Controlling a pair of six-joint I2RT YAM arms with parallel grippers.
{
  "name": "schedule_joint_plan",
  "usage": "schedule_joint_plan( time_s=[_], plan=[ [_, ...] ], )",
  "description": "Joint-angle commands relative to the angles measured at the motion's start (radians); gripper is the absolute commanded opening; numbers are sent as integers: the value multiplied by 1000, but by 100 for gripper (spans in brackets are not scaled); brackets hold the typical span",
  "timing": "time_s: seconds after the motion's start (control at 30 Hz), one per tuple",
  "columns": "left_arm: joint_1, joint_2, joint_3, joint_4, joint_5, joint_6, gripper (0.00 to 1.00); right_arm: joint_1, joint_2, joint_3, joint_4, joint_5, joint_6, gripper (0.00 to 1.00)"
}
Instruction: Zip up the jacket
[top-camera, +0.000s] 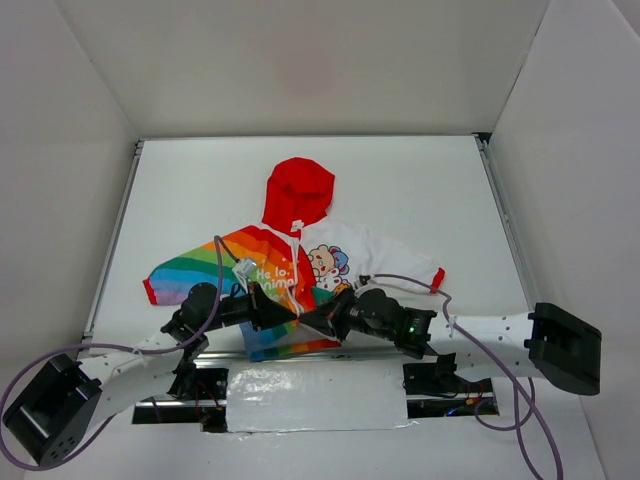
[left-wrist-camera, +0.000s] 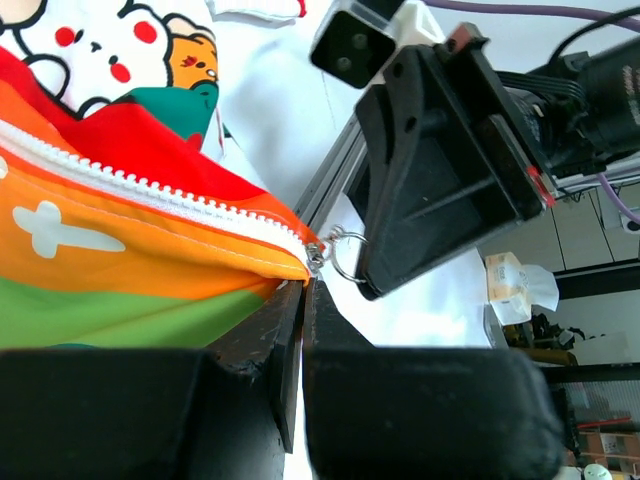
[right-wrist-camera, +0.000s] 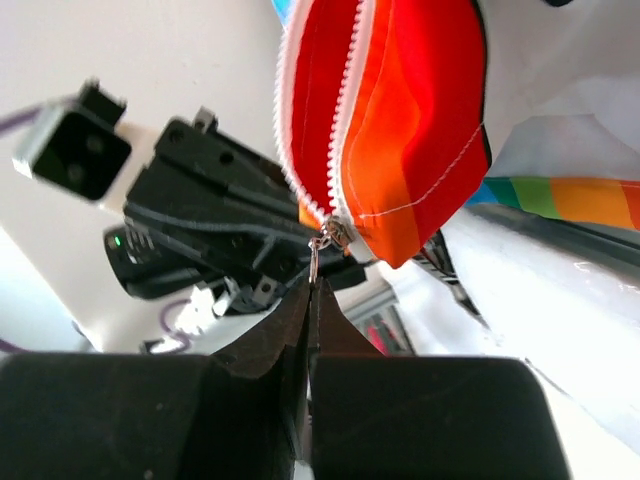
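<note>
The jacket (top-camera: 285, 262) lies on the tabletop (top-camera: 420, 200), hood on the far side from both tools and hem raised between them. The left tool (left-wrist-camera: 302, 298), jaws narrow, seems to pinch the orange hem just under the zipper's end. The right tool (right-wrist-camera: 311, 295) is clamped tight on the zipper pull (right-wrist-camera: 320, 248).

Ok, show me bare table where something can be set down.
Bare table on both sides of the red hood, back to the wall. Crowded at the near edge, where left gripper and right gripper pinch the jacket.
</note>
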Motion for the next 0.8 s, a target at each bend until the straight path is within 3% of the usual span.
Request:
schedule_joint_plan(
  time_s=[0.0,0.17,0.57,0.77],
  plan=[
    [-16,1,-37,81,33,16,0,-41,18,43,-18,5,81,0],
    [-52,-16,-47,90,25,8,0,-85,77,47,36,-7,112,0],
    [-120,-114,-49,-106,-57,28,0,-219,98,20,158,-102,193,0],
    [-157,-99,-78,-128,-90,34,0,-222,195,-44,393,-138,315,0]
  ],
)
